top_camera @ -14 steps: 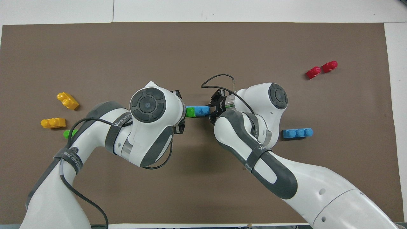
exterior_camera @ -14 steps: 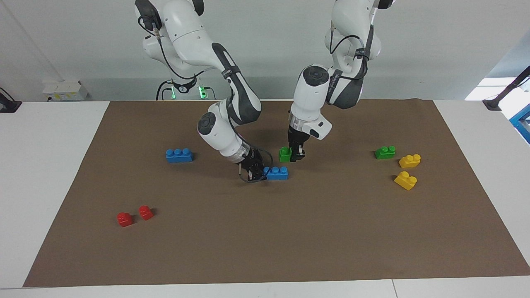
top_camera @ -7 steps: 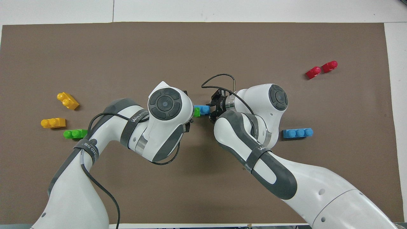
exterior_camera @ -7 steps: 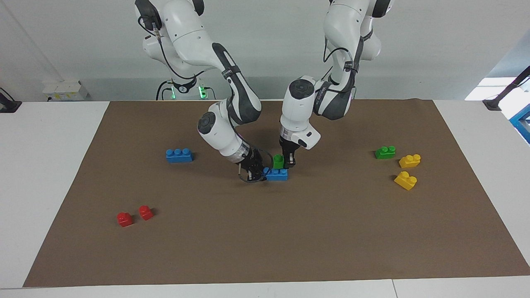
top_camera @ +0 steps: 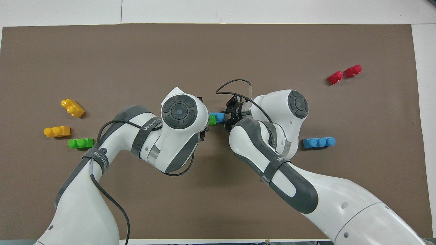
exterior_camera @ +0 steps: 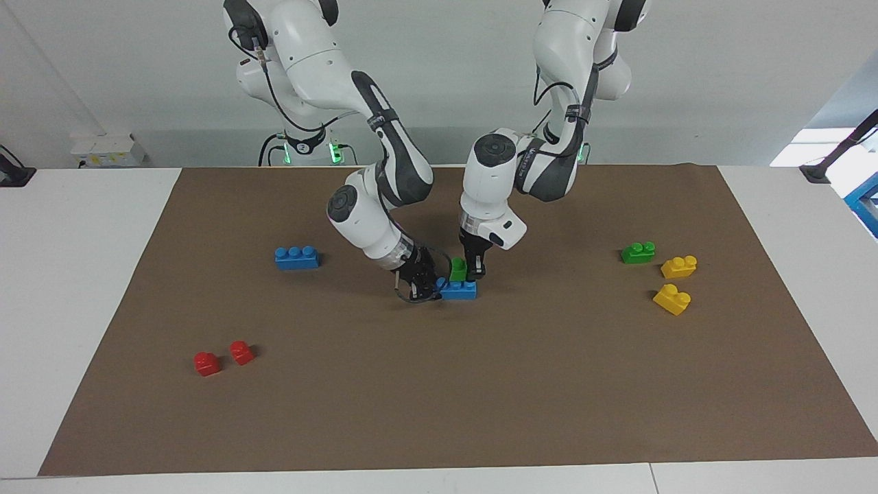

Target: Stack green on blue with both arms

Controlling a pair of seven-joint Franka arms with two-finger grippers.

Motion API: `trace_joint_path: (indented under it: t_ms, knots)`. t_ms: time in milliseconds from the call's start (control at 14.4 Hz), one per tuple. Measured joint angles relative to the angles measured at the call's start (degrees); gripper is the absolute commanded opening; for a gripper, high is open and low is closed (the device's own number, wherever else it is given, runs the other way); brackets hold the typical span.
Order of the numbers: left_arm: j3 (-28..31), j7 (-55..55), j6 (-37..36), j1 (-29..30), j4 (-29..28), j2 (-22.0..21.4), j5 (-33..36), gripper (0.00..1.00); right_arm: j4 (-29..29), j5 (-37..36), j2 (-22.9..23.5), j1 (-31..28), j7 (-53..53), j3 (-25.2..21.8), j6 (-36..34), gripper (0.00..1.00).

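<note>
A blue three-stud brick (exterior_camera: 458, 290) lies on the brown mat (exterior_camera: 480, 384) mid-table, and my right gripper (exterior_camera: 426, 280) is shut on the end of it toward the right arm's end of the table. My left gripper (exterior_camera: 470, 272) is shut on a green brick (exterior_camera: 457, 269), whose bottom meets the top of that blue brick. From overhead only a strip of the green brick (top_camera: 212, 119) and the blue brick (top_camera: 219, 117) shows between the two wrists. The right gripper (top_camera: 231, 115) is visible there, while the left one is hidden under its own wrist.
A second blue brick (exterior_camera: 296, 257) lies toward the right arm's end, with two red bricks (exterior_camera: 223, 357) farther from the robots. Toward the left arm's end lie a second green brick (exterior_camera: 638, 252) and two yellow bricks (exterior_camera: 675, 283).
My left gripper has carried the green brick toward the right arm's end and down until it meets the top of the blue brick. The right gripper and the blue brick have stayed put.
</note>
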Motion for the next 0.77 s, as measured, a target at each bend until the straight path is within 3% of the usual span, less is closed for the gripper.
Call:
trace_joint_path:
  t_ms: [766]
  knots:
    - [0.1, -0.1, 2.4, -0.6, 0.1, 0.6, 2.2, 0.00, -0.5, 0.0, -0.2, 0.3, 0.0, 0.0, 0.9, 0.00]
